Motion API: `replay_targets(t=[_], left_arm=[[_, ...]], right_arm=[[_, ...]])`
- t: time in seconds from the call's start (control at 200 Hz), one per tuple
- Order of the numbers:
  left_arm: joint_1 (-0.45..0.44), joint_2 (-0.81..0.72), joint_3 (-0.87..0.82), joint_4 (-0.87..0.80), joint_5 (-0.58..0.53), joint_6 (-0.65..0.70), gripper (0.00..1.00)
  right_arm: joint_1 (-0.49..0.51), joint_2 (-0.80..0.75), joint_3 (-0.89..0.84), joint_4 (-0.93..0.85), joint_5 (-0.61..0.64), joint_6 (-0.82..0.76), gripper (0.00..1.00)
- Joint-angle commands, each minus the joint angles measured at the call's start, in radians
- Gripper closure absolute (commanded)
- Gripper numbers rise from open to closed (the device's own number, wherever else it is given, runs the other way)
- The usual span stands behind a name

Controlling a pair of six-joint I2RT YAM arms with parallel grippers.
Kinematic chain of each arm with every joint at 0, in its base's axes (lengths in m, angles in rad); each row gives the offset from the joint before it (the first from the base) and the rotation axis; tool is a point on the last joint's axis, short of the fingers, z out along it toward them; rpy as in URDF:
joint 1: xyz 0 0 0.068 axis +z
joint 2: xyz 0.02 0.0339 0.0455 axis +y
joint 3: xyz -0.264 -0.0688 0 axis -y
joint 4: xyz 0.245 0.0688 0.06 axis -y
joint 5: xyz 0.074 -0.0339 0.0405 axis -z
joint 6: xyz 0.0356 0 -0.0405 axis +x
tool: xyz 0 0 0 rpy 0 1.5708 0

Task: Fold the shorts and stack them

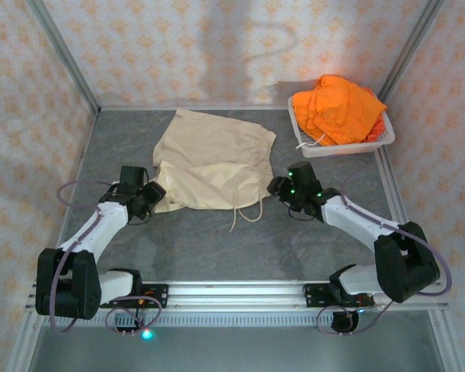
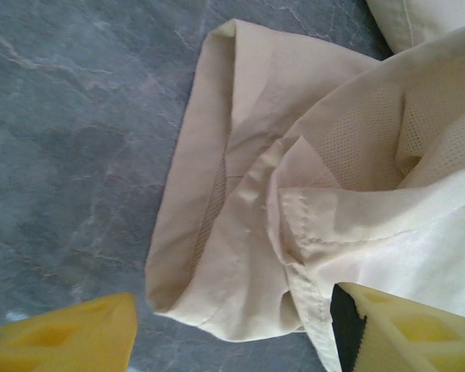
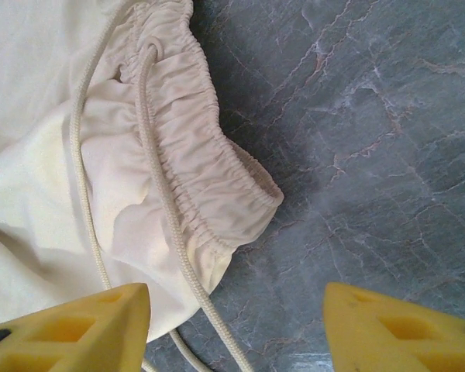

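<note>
Toward the far edge of the bench (image 1: 240,248), a little left of its middle, we find the beige shorts (image 1: 213,159) lying spread but rumpled, their drawstring (image 1: 248,213) trailing toward the near edge. Our left gripper (image 1: 153,200) sits at the near left corner of that cloth with its jaws standing apart. From its wrist camera we see a folded leg hem (image 2: 194,232) lying between the yellow fingers (image 2: 62,337), just beside the right one and not pinched. Our right gripper (image 1: 277,186) stands at the near right side of the beige shorts, spread wide too and holding nothing. The gathered waistband (image 3: 198,155) and its cord lie on the grey surface ahead of it. At the far right corner, the orange shorts (image 1: 341,108) are heaped in a white basket (image 1: 333,149), well apart from both grippers.
</note>
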Motion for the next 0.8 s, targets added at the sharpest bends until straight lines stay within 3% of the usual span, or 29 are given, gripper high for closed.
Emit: replay_targets(t=[0.0,0.19,0.59,0.796], left_arm=[[0.011,0.032,0.004,0.108,0.025,-0.03,0.34],[0.013,0.09,0.035,0.142,0.029,-0.014,0.39],[0.022,0.182,0.092,0.166,0.032,0.005,0.62],[0.022,0.23,0.102,0.192,0.052,0.005,0.65]], right_arm=[[0.001,-0.04,-0.017,0.023,0.005,0.019,0.4],[0.001,-0.058,-0.032,0.021,0.014,0.02,0.41],[0.001,-0.056,-0.042,0.017,0.018,0.025,0.41],[0.001,-0.055,-0.059,0.043,0.002,0.073,0.41]])
